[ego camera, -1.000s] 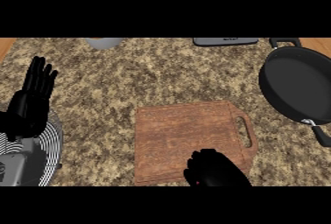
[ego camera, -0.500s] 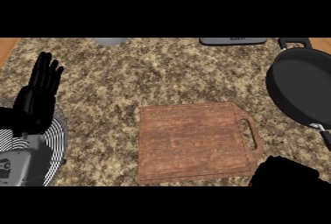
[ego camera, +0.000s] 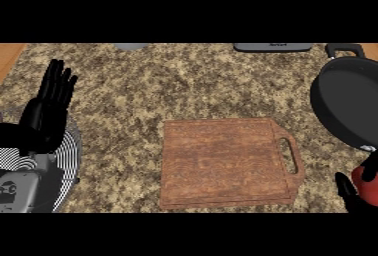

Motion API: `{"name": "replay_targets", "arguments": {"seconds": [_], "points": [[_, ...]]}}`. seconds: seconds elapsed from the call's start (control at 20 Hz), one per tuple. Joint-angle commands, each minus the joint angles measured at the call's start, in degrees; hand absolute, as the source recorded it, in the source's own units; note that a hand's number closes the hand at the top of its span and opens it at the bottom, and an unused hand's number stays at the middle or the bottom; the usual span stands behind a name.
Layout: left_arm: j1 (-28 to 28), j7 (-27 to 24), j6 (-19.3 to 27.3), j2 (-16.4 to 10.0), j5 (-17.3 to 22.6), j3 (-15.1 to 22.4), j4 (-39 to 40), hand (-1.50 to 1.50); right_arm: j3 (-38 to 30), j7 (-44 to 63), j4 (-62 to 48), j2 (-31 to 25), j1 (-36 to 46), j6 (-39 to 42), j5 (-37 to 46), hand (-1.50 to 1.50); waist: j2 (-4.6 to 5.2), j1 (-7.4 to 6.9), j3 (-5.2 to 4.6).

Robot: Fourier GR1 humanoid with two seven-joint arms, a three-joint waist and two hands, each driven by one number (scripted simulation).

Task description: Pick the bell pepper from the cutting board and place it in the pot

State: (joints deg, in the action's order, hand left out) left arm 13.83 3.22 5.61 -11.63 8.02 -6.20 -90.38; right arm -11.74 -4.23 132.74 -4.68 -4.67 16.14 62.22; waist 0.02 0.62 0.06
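The bell pepper (ego camera: 360, 178) shows on my head view only as a red patch at the lower right edge, just off the right of the cutting board (ego camera: 221, 161) and below the pot (ego camera: 353, 95). The right hand (ego camera: 345, 193) grasps it, with dark fingers on either side of the red, and most of the hand and the pepper is cut off by the edge. The surface is a counter (ego camera: 184, 85) of brown and tan speckled stone, with a strip of orange-brown wood (ego camera: 10, 56) at its upper left corner. The board is reddish wood and lies flat in the middle, its slotted handle (ego camera: 289, 156) pointing right toward the pot. The pot is black and shallow-looking. It stands at the right edge, with one handle at its top and another low down, near the pepper. The left hand (ego camera: 46, 111) rests released at the left, fingers straight and pointing up. Beside it are a round black-and-white striped thing (ego camera: 69, 161) and a grey block (ego camera: 16, 191) whose dark marks I cannot read. Along the top edge sit a grey object (ego camera: 130, 46) and a grey flat object (ego camera: 273, 47) with dark lettering too small for me to read.
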Motion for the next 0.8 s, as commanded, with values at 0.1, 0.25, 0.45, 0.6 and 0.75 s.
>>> {"name": "replay_targets", "arguments": {"seconds": [0.1,0.25,0.45,0.6,0.75], "points": [[2.0,-0.9,-0.1,0.5,-0.3,0.1,2.2,0.0,-21.9,-5.3,-13.3,-12.5,9.6,5.4,-19.5,1.5,0.08,-0.1,-0.01],[3.3,0.8,0.8,0.1,-1.0,0.1,1.7,0.0,-28.7,-9.3,-25.3,-18.6,13.7,5.1,-24.5,1.5,0.08,-0.26,0.03],[1.4,-0.7,-1.4,-0.4,0.6,-0.8,1.1,0.0,-29.0,-16.2,-44.1,-24.8,19.7,-1.2,-21.6,1.5,0.3,-1.57,0.01],[2.2,-1.2,-0.7,0.6,-0.3,-0.3,2.7,0.0,-28.2,-22.0,-54.2,-29.0,22.7,-2.1,-22.7,1.5,0.23,-1.32,-0.01],[1.5,-0.8,0.6,2.1,-1.7,1.4,1.2,0.0,-26.1,-27.4,-66.9,-31.5,27.0,-8.1,-19.6,1.5,0.35,-1.91,0.03]]}}
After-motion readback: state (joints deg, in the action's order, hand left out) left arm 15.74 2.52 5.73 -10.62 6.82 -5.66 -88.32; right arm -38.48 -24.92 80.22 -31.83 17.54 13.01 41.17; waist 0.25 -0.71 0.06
